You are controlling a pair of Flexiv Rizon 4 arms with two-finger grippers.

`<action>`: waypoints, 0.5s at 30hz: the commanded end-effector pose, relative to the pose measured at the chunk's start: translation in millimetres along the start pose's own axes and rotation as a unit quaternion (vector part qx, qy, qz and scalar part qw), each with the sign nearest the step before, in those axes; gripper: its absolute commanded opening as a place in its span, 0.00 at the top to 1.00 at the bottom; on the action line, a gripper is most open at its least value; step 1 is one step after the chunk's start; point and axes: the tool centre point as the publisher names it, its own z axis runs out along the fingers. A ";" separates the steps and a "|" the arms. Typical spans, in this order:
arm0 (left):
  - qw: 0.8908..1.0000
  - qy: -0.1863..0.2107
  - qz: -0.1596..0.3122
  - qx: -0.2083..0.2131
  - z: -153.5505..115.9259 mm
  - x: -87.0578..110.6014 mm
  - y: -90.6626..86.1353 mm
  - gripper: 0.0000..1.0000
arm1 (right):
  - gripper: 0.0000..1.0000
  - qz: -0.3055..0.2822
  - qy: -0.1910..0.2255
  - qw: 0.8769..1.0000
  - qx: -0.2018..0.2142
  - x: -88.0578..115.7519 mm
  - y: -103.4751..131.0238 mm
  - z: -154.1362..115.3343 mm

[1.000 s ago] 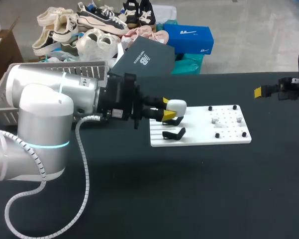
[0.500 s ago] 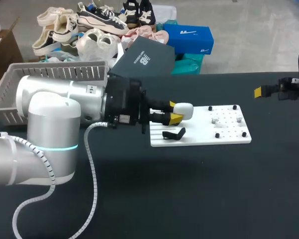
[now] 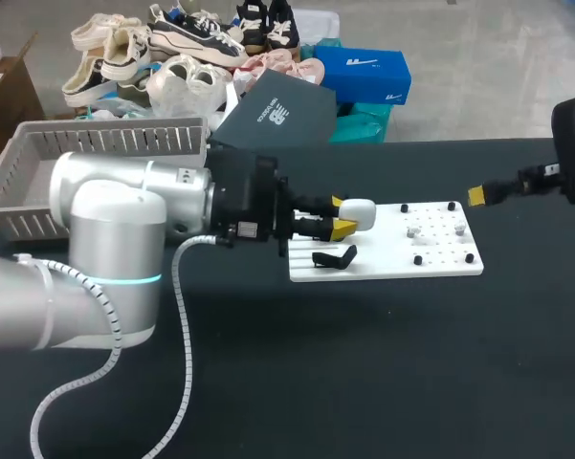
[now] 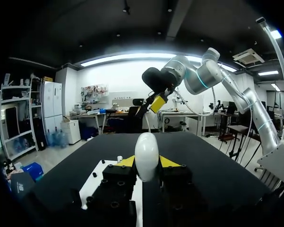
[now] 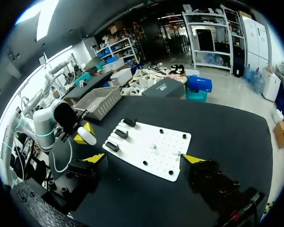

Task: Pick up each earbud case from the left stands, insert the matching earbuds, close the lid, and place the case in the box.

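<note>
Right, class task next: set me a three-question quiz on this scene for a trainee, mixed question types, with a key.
1. True or false: the left tool is shut on the white earbud case.
2. The right tool is: A) open, holding nothing; B) shut on an earbud; C) shut on a lid.
3. Fill in: the empty black stand sits on a white ____.
Key: 1 true; 2 A; 3 board.

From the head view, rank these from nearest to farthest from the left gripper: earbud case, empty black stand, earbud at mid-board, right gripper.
1. earbud case: clamped between the left gripper fingers.
2. black stand: on the white board at its left end, close beside the gripper.
3. earbud: mid-board.
4. right gripper: beyond the board's right end.
</note>
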 end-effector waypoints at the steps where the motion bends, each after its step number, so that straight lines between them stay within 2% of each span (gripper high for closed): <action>1: 1.000 0.003 0.003 0.000 5.1 1.9 0.4 1.00 | 0.00 -0.010 -0.004 1.000 -0.006 7.9 21.1 -9.4; 15: 1.000 0.001 0.009 -0.006 8.4 6.9 0.0 1.00 | 0.00 -0.051 0.017 0.999 -0.005 17.7 56.8 10.6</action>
